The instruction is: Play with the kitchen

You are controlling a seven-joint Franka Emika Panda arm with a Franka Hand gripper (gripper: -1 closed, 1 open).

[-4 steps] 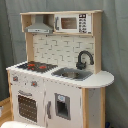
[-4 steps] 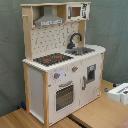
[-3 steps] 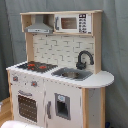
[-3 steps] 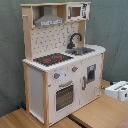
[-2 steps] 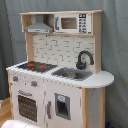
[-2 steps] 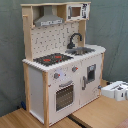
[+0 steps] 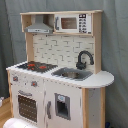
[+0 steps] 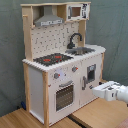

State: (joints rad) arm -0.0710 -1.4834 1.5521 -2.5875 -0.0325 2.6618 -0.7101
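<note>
Hovering hand (image 8: pixel 96 90) near kitchen (image 8: pixel 60 75) front lower corner, grip state unclear.

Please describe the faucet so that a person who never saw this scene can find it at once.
Find the toy kitchen, white and light wood, standing against a grey curtain. On its countertop, next to the black hob with red rings, sits a metal sink. The faucet rises behind the sink: it is the only black, curved, hook-shaped piece standing up from the counter.
</note>
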